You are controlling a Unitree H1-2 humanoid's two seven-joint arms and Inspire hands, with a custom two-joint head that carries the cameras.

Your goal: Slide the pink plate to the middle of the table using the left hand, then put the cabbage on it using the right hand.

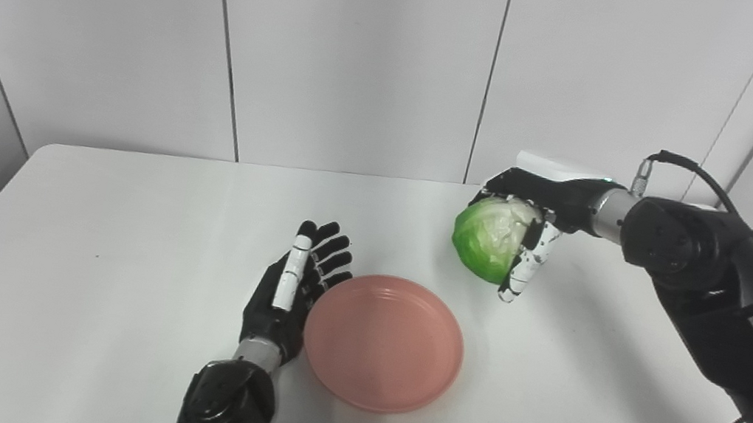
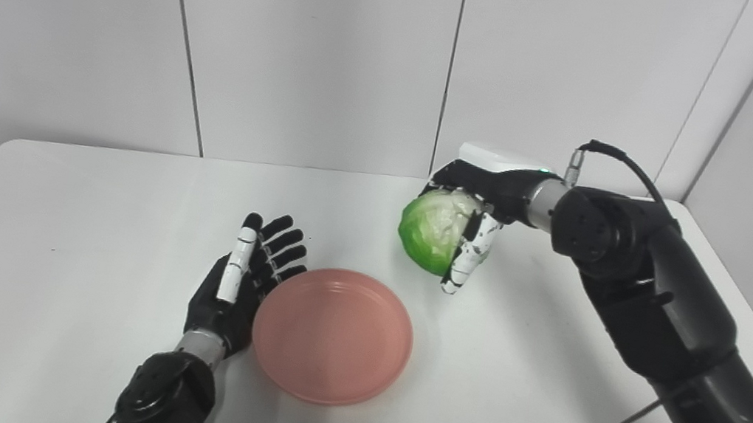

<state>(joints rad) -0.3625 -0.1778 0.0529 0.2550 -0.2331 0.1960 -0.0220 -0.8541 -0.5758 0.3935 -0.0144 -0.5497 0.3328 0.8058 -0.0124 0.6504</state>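
Pink plate [image 1: 384,342] is what we find near the middle of the white table [image 1: 74,286], lying flat and empty, its shallow rim facing up. Starting at the left, we see our left arm come up from the bottom edge, and our left hand [image 1: 291,290] rests on the tabletop with its fingers [image 1: 333,250] stretched out straight and spread a little, holding nothing; the inner edge of the hand lies right against the left rim of the plate, though we cannot tell for sure whether it presses on it. Past the plate's far right edge, we come to the cabbage [image 1: 490,237], a round pale green head that we hold raised off the table, behind and to the right of the plate and not above it. Our right hand [image 1: 532,216] wraps over it from the top and back, with a white and black thumb [image 1: 527,265] pointing down across the front of the head, so the hand is closed around the cabbage. Farther right, our black right forearm [image 1: 722,293] slopes down toward the lower right corner, with a cable [image 1: 696,173] looping out of its wrist. Behind the table stand plain white wall panels [image 1: 355,52].
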